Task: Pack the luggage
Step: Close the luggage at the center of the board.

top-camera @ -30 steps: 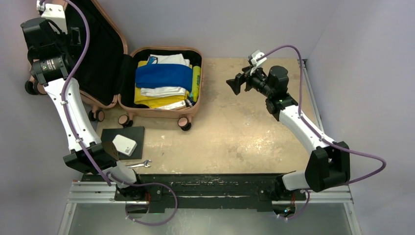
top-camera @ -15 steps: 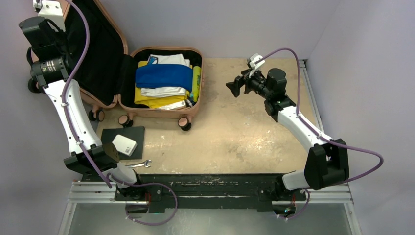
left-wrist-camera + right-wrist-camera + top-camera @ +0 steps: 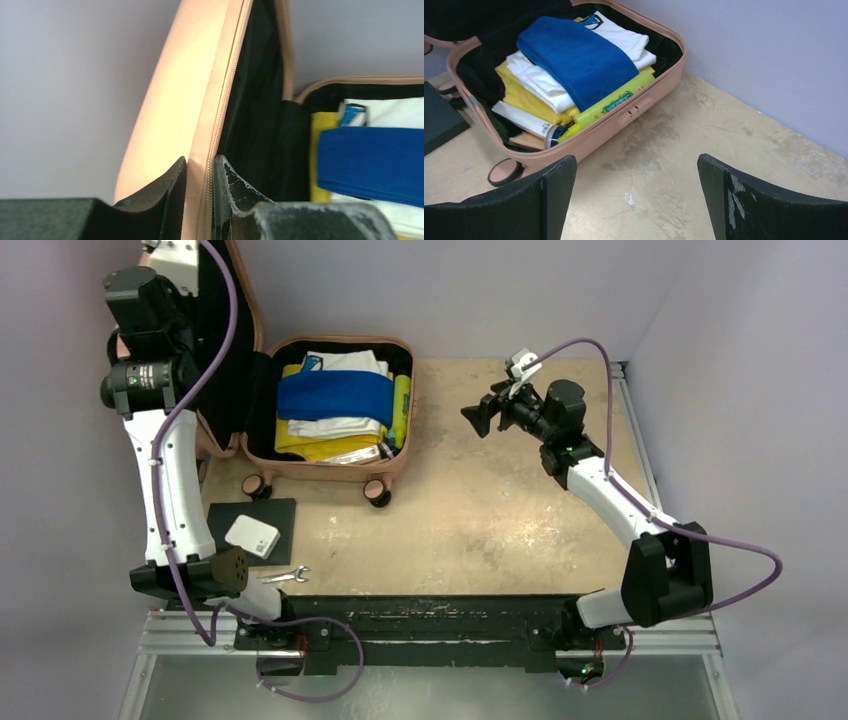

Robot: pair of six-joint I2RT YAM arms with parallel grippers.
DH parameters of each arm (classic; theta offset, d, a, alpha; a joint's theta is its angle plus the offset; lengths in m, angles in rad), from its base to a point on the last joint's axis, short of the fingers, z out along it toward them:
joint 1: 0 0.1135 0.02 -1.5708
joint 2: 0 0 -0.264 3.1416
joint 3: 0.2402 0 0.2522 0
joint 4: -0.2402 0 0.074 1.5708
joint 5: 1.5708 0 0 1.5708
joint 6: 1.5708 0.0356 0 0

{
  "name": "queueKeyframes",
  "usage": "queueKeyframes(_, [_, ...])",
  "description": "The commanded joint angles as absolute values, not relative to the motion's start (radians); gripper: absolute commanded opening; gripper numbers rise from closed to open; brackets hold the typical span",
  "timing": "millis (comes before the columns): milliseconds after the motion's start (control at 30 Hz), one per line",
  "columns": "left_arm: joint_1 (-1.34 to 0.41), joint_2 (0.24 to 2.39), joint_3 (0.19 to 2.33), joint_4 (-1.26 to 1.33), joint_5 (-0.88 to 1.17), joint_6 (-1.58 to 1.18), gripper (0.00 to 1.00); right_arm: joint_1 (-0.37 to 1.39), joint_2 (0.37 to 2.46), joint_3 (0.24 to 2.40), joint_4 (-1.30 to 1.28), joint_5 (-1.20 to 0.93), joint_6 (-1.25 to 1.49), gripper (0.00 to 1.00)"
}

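- Left gripper [image 3: 200, 170] is clamped on the rim of the suitcase [image 3: 322, 472] lid [image 3: 170, 100]: one finger on the outer shell, one on the lined inside, zipper track between them.
- Suitcase sits at the back left of the table [image 3: 480, 520]. Its base lies flat and open, with the lid standing near upright on its left.
- Base is full, with folded clothes [image 3: 574, 55] stacked about to the rim.
- Right gripper [image 3: 636, 159] hangs wide open over bare table, right of the suitcase, holding nothing.
- Handling guess: hard shell, stiff, smooth, probably slippery. The lid looks light but swings on its hinge, so the rim is the sensible grip spot.
- Its wheels stick out at the front, not underneath, so the base may slide if pushed sideways.
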State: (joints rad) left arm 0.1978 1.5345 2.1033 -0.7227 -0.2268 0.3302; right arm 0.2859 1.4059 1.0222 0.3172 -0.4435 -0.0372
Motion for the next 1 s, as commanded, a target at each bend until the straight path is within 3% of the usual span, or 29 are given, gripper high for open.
queueKeyframes(0, [0.080,1.520,2.118,-0.763,-0.136,0.253,0.00,0.282,1.457,1.070,0.369,-0.513,0.044,0.91])
queueKeyframes(133, [-0.004,1.519,2.103,-0.760,-0.068,0.219,0.00,0.285,1.588,1.206,0.332,-0.681,0.166,0.71])
queueKeyframes(267, [-0.097,1.510,2.042,-0.729,-0.005,0.174,0.00,0.308,1.714,1.312,0.364,-0.791,0.298,0.58])
queueKeyframes(467, [-0.217,1.505,1.968,-0.644,0.147,0.087,0.00,0.415,1.908,1.448,0.459,-0.876,0.439,0.55])
queueKeyframes(667, [-0.269,1.477,1.878,-0.506,0.478,-0.040,0.00,0.482,2.099,1.607,0.563,-0.956,0.659,0.52])
queueKeyframes(833, [-0.272,1.439,1.847,-0.463,0.572,-0.114,0.28,0.489,2.138,1.616,0.603,-0.970,0.700,0.53])
queueKeyframes(967, [-0.270,1.393,1.839,-0.514,0.256,-0.061,0.56,0.483,2.097,1.550,0.629,-0.969,0.684,0.54])
